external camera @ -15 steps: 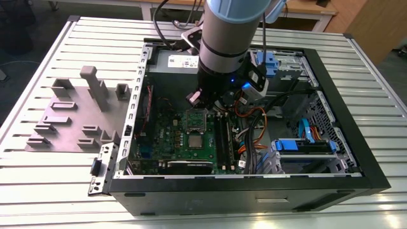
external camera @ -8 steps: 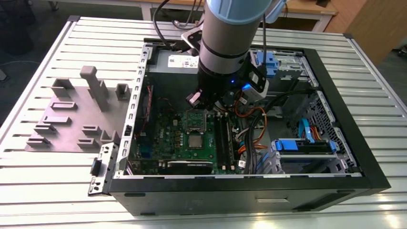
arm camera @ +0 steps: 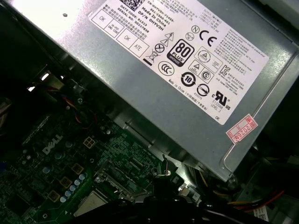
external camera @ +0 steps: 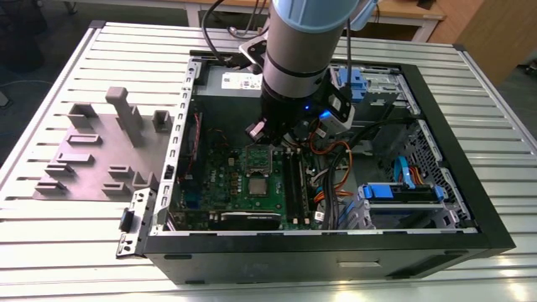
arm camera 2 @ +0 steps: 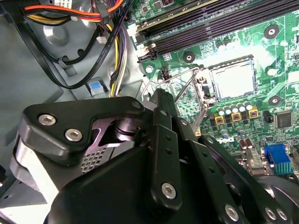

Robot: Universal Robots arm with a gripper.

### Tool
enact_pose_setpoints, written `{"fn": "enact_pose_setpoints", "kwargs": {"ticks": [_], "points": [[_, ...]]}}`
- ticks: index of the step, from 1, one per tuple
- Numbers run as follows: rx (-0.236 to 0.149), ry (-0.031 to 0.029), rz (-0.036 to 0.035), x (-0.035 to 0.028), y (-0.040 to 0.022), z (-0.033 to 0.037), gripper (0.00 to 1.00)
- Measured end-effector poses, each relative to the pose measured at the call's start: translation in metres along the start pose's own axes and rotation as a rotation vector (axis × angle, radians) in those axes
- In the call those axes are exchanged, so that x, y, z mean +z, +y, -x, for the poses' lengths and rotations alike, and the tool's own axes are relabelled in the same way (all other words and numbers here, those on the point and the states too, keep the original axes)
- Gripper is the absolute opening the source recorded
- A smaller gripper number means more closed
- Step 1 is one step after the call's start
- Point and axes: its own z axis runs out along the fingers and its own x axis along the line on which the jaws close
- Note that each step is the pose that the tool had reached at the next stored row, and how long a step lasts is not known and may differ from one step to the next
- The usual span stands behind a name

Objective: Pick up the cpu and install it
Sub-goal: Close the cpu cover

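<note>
The cpu [external camera: 258, 187] is a small silver square lying flat in its socket on the green motherboard [external camera: 222, 189] inside the open computer case. In the second wrist view the cpu [arm camera 2: 235, 80] sits inside the socket, with the thin wire lever [arm camera 2: 187, 91] raised beside it. A corner of the cpu [arm camera: 89, 204] also shows in the first wrist view. The socket frame [external camera: 255, 160] stands swung open just behind the chip. My gripper [external camera: 273, 134] hangs above the board, over the frame and a little behind the cpu, apart from it. Its black linkage [arm camera 2: 163, 154] fills the foreground.
The silver power supply [arm camera: 177, 60] lies close behind the gripper. Memory slots [external camera: 293, 179] and loose coloured cables [external camera: 336, 170] run on the exterior view's right of the socket. A blue drive bay [external camera: 403, 192] sits further right. Grey plastic blocks [external camera: 100, 151] rest on the slatted table [external camera: 75, 251].
</note>
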Motion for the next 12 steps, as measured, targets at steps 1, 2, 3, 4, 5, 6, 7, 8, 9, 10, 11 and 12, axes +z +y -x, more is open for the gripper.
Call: {"fn": "enact_pose_setpoints", "kwargs": {"ticks": [1,2,3,4,5,6,7,8,9,10,11,12], "points": [[0.000,0.0000,0.0000,0.0000,0.0000,0.0000,0.11],[0.000,0.0000,0.0000,0.0000,0.0000,0.0000,0.11],[0.000,0.0000,0.0000,0.0000,-0.0001,-0.0001,0.11],[0.000,0.0001,0.0000,0.0000,-0.0001,-0.0001,0.11],[0.000,0.0000,0.0000,0.0000,-0.0002,-0.0001,0.11],[0.000,0.0000,0.0000,0.0000,-0.0002,-0.0001,0.11],[0.000,0.0000,0.0000,0.0000,-0.0002,-0.0002,0.11],[0.000,0.0000,0.0000,0.0000,-0.0002,-0.0002,0.11],[0.000,0.0000,0.0000,0.0000,-0.0003,-0.0002,0.11],[0.000,0.0000,0.0000,0.0000,-0.0003,-0.0002,0.11],[0.000,0.0000,0.0000,0.0000,-0.0003,-0.0002,0.11],[0.000,-0.0001,0.0000,0.0000,-0.0003,-0.0002,0.11]]}}
